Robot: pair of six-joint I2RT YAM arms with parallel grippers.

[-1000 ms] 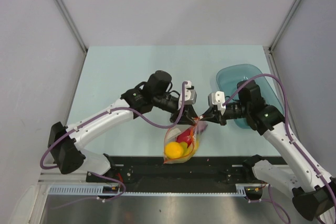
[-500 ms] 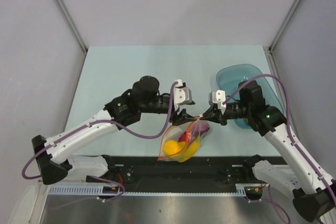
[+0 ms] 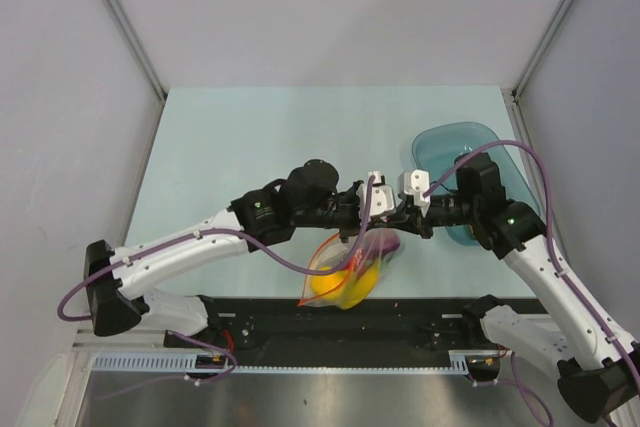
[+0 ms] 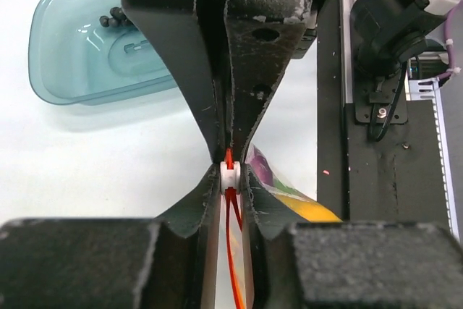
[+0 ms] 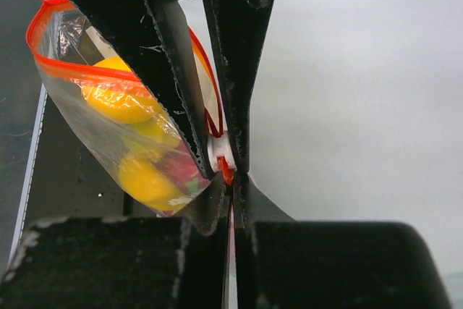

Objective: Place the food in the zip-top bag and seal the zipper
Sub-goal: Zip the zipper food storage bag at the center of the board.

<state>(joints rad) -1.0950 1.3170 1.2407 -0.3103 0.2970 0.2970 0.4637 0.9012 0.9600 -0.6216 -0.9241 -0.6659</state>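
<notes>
**Mind the pinch: loaded bag, mouth apparently open**

Your left gripper has its jaws squeezed onto a small white piece riding the zipper. If that piece is a slider, a pull off the strip's line could pop it out of the pinch or jam it. The zip-top bag sags between the two arms at the near edge of the desk, with the food inside. In the right wrist view the orange-red strip loops apart away from the pinch, so I judge the mouth mostly unsealed. Tilt it and a fruit may roll out. Your right gripper has its jaws pressed together on the zipper's end, tip to tip with the left. A push inward risks a knock, and the load could drag the thin strip free.

From above, the arms cover the pinch. You cannot tell whether the bag's bottom rests on the desk or hangs. Only yellow and orange pieces show clearly, with red and purple glimpsed. The small dark bits in the teal bowl are too small to name.
</notes>
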